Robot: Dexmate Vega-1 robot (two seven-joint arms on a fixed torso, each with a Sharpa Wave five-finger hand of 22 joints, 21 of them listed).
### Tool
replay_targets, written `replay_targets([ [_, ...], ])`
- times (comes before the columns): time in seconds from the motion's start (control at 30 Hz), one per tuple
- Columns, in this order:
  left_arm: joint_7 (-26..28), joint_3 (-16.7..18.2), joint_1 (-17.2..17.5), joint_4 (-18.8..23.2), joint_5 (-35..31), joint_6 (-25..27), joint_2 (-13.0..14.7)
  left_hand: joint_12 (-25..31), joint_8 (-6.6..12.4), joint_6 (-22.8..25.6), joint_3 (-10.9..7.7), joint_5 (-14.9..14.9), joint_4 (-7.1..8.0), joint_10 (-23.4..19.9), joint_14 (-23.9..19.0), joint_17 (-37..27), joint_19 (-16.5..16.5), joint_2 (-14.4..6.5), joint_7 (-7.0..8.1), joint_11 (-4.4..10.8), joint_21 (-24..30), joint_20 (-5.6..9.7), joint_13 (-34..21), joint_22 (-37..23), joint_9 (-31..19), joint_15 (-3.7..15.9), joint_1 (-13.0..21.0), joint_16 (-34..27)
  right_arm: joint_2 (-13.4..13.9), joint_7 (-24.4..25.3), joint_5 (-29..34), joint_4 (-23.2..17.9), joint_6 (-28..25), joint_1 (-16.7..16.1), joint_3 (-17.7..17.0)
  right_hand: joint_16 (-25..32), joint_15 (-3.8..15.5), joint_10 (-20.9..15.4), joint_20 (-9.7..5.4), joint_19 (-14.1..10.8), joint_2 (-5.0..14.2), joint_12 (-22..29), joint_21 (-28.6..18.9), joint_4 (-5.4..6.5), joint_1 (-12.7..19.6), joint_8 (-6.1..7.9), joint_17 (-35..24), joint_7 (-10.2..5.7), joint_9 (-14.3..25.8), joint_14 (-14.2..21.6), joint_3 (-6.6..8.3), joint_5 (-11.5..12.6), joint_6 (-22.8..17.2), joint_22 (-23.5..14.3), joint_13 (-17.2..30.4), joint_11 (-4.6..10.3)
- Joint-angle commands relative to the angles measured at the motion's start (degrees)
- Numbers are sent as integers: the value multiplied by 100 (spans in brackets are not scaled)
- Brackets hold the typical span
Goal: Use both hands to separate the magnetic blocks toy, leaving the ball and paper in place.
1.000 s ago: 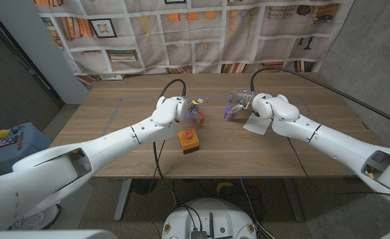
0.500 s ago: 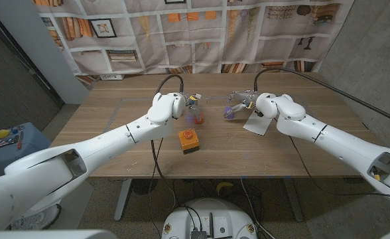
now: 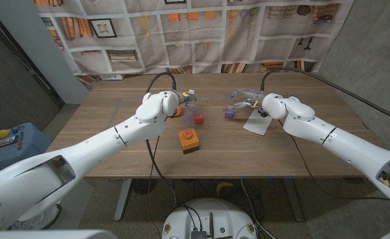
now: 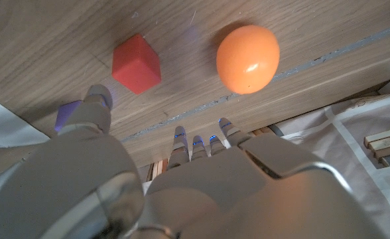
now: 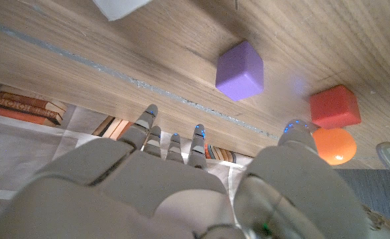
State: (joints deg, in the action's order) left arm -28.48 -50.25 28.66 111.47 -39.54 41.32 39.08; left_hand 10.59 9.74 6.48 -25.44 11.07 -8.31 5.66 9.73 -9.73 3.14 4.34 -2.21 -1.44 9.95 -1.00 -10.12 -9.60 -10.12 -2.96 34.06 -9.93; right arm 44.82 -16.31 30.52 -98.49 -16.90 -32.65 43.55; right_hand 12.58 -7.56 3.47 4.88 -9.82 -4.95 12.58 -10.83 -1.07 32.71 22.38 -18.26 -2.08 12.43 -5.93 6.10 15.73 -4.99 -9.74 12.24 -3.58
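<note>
The magnetic toy lies in two pieces near the table's middle: a red block (image 3: 198, 119) and a purple block (image 3: 229, 113), apart, the purple at three o'clock of the red. An orange ball (image 4: 247, 58) sits just beside the red block, at about ten o'clock of it. The left hand (image 3: 186, 101) hovers over the ball, fingers spread and holding nothing. The right hand (image 3: 245, 99) hangs past the purple block, fingers apart, empty. White paper (image 3: 257, 123) lies at four o'clock of the purple block. An orange box (image 3: 188, 141) with a red button sits at six o'clock of the red block.
</note>
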Motion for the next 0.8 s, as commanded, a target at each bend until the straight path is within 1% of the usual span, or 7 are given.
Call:
replay_targets([
  [0.03, 1085, 850, 686, 354, 1095, -107, 196, 46, 39, 15, 1, -2, 27, -24, 52, -9, -22, -28, 130, 38, 57, 106, -11, -14, -9, 65, -98, -22, -2, 791, -1038, 88, 310, -467, -553, 60, 103, -110, -45, -64, 91, 49, -23, 46, -120, -62, -13, -103, -26, 25, 27, 35, -33, -5, 0, 17],
  [0.1, 1347, 1037, 843, 392, 1358, -168, 211, 55, 50, 32, 3, -5, 31, -47, 8, -7, -39, -48, 156, 64, 65, 123, -9, -13, -8, 92, -121, -39, 13, 889, -1178, 135, 423, -505, -598, 64, 147, -140, -76, -62, 149, 54, -20, 61, -147, -98, -11, -210, -49, 30, 37, 26, -27, -4, -7, 39],
  [0.27, 1862, 1328, 1108, 464, 1846, -297, 294, 81, 80, 100, 8, -12, 38, -124, -70, -2, -114, -94, 200, 146, 91, 186, -4, -11, -5, 129, -184, -58, -29, 1119, -1575, 215, 535, -625, -745, 89, 261, -189, -192, -99, 238, 56, -27, 82, -203, -184, -1, -283, -95, 97, 47, -5, 7, 0, -24, 128],
  [0.3, 1979, 1393, 1169, 476, 1946, -327, 301, 84, 93, 139, 8, -14, 41, -138, -92, -1, -119, -113, 214, 176, 91, 198, -3, -10, -4, 152, -204, -61, -51, 1198, -1658, 238, 556, -660, -782, 97, 308, -273, -214, -115, 279, 77, -27, 88, -228, -217, 9, -295, -117, 127, 51, -25, -8, 3, -34, 230],
  [0.5, 2607, 1686, 1475, 559, 2381, -459, 393, 101, 109, 215, 18, -27, 58, -213, -170, 2, -162, -177, 279, 256, 100, 247, 1, -10, -2, 205, -287, -71, -131, 1541, -2105, 401, 778, -798, -954, 132, 535, -495, -369, -225, 356, 112, -43, 59, -256, -256, 65, -374, -178, 289, 59, -92, -261, 8, -71, 388],
  [0.63, 3006, 1924, 1680, 490, 2754, -629, 382, 109, 114, 254, 21, -34, 69, -258, -231, 4, -196, -227, 296, 287, 107, 261, 3, -10, -1, 243, -333, -80, -188, 1755, -2346, 491, 904, -870, -1044, 146, 596, -547, -429, -264, 387, 111, -47, 55, -276, -275, 86, -415, -194, 351, 61, -118, -343, 9, -85, 408],
  [0.8, 3397, 2208, 1876, 184, 3299, -1176, 365, 131, 130, 349, 16, -38, 71, -363, -350, 7, -272, -305, 290, 304, 121, 275, 6, -7, 0, 286, -385, -98, -249, 1872, -2673, 630, 1113, -905, -1132, 154, 680, -650, -483, -302, 463, 119, -44, 79, -342, -326, 106, -422, -215, 397, 63, -165, -401, 11, -101, 421],
])
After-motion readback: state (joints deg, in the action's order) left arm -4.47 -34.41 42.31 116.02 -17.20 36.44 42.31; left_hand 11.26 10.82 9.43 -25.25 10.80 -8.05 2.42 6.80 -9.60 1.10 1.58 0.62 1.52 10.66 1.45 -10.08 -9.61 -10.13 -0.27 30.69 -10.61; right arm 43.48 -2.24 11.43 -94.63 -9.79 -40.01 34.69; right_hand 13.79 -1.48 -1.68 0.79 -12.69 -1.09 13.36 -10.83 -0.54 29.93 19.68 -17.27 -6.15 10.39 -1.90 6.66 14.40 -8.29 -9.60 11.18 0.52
